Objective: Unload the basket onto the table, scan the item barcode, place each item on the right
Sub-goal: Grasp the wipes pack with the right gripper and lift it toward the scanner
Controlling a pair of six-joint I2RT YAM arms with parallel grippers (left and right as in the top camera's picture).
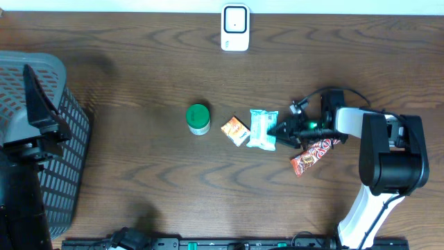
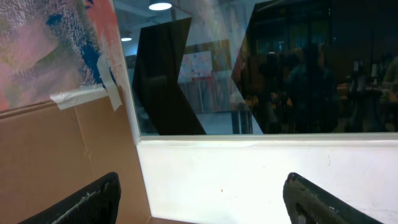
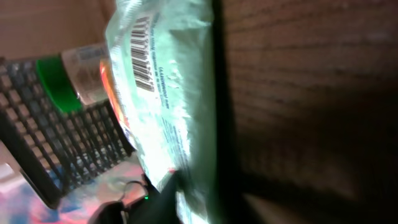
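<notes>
At the far left, the basket is being cut off by the picture's edge and partly covered by the left arm, so its contents cannot be told. The left gripper is being held wide: 2 fingertips are being shown at the bottom corners of its wrist view, with nothing between them, and a wall and a window are being shown beyond.

On the table, 1 green-lidded jar is being kept upright. The scanner is being seen at the far edge, well apart from the other items. An orange packet is lying just beside the pouch.

The pouch is lying near the table's middle, its long axis being run from the far edge toward the near edge. Its barcode is being shown to the right wrist camera, near 1 end; overhead it is too small to make out.

The right gripper is being held at the pouch's right edge. Its fingers are being closed on the pouch. A red bar is being partly covered by that arm.
</notes>
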